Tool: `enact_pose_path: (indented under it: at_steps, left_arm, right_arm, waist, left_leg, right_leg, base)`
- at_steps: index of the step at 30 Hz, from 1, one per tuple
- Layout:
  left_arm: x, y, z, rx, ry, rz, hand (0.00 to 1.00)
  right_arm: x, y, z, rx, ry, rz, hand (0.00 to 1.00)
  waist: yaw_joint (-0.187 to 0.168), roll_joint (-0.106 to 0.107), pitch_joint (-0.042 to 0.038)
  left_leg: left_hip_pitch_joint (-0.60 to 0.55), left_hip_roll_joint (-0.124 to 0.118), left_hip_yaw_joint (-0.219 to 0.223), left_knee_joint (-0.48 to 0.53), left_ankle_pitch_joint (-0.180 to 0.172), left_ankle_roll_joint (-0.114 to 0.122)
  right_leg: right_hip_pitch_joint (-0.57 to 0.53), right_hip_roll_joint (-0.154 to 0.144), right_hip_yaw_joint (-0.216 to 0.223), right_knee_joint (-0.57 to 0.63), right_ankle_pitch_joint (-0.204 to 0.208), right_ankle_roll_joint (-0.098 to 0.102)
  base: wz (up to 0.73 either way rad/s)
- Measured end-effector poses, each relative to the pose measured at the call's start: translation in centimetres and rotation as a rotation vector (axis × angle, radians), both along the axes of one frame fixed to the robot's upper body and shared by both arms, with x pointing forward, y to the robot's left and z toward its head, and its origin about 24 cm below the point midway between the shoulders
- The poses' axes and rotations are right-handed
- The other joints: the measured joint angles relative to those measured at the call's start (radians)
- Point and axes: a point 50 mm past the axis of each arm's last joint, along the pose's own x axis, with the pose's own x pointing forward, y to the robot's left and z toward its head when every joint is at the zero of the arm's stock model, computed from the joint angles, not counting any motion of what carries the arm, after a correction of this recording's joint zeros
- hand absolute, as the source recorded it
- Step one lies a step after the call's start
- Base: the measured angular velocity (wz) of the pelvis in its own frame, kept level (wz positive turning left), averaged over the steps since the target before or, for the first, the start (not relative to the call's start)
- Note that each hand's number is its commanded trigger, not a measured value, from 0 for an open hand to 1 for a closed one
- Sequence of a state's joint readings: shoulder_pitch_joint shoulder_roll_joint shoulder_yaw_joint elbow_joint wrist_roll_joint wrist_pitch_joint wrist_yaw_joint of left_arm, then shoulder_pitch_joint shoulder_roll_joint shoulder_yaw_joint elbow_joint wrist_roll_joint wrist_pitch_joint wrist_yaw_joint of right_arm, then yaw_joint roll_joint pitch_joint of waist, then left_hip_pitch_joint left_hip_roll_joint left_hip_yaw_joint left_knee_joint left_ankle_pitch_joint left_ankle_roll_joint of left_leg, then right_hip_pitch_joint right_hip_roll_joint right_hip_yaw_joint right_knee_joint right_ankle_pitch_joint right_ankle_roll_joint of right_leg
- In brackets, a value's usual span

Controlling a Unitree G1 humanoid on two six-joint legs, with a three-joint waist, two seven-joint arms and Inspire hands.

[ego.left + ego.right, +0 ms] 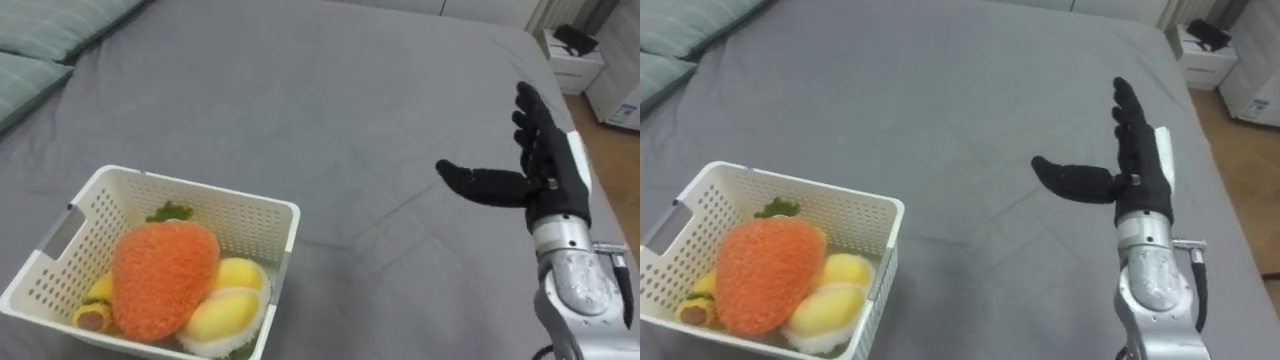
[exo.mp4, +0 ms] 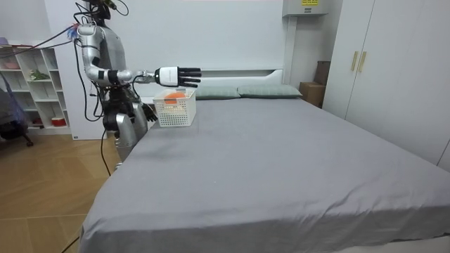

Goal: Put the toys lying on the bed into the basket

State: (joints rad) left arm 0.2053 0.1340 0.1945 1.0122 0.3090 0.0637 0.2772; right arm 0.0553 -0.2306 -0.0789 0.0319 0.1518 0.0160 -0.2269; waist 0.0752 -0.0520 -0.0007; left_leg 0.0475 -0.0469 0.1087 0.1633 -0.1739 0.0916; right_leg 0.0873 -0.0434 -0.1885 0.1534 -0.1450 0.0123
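Note:
A white slatted basket (image 1: 250, 215) (image 1: 875, 220) (image 2: 176, 109) sits on the grey bed (image 1: 350, 120) at the lower left. Inside lie an orange plush carrot with green leaves (image 1: 163, 275) (image 1: 765, 270), yellow and white plush toys (image 1: 228, 300) (image 1: 830, 295) and a small yellow toy at its left corner (image 1: 92, 310). My right hand (image 1: 535, 165) (image 1: 1130, 165) (image 2: 179, 75) hovers above the bed to the right of the basket, open, fingers straight and thumb spread, holding nothing.
Pale green pillows (image 1: 45, 45) (image 2: 271, 91) lie at the head of the bed. A white box (image 1: 572, 60) with a dark object stands beyond the far bed edge. In the room view I stand at the bedside by white shelves (image 2: 28, 91), with wardrobes (image 2: 383, 70) opposite.

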Motion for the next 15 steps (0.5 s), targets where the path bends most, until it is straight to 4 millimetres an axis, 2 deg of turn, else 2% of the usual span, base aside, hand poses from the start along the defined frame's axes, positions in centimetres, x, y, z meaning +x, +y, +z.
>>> enact_pose_path:
  at_steps: [5, 10, 12, 15]
  left_arm:
    - [-1.1, 0.1, -0.2, 0.015, 0.030, 0.035, 0.00]
    - [-1.7, 0.2, -0.2, 0.007, 0.027, 0.075, 0.00]
    - [-1.7, 0.1, -0.2, 0.002, 0.028, 0.073, 0.00]
    - [-1.7, 0.1, -0.2, -0.002, 0.021, 0.097, 0.00]
  right_arm:
    - [-3.1, -2.5, -4.7, 0.127, 0.181, -0.145, 0.00]
    - [-6.1, -3.6, -8.1, 0.171, 0.340, -0.219, 0.00]
    - [-7.0, -3.9, -9.3, 0.206, 0.389, -0.256, 0.00]
    - [-9.8, -4.4, -11.7, 0.336, 0.477, -0.355, 0.00]
  waist:
    - [-0.025, 0.001, -0.0007]
    - [-0.066, 0.012, -0.0073]
    - [-0.074, 0.014, -0.0075]
    - [-0.081, 0.013, -0.0074]
  left_leg:
    - [-0.001, 0.001, 0.010, -0.001, -0.003, 0.002]
    - [0.002, 0.004, 0.035, -0.012, -0.004, 0.001]
    - [0.014, 0.008, 0.054, -0.016, -0.005, 0.000]
    - [0.022, 0.011, 0.065, -0.020, -0.008, -0.002]
  right_leg:
    - [-0.006, 0.001, 0.013, -0.001, 0.001, 0.002]
    - [-0.020, 0.002, 0.040, 0.001, 0.001, 0.002]
    - [-0.020, 0.008, 0.055, 0.002, 0.001, 0.002]
    - [-0.022, 0.011, 0.064, 0.000, 0.002, 0.002]
  base:
    - [-0.05]
    - [-0.17]
    - [-0.24]
    - [-0.13]
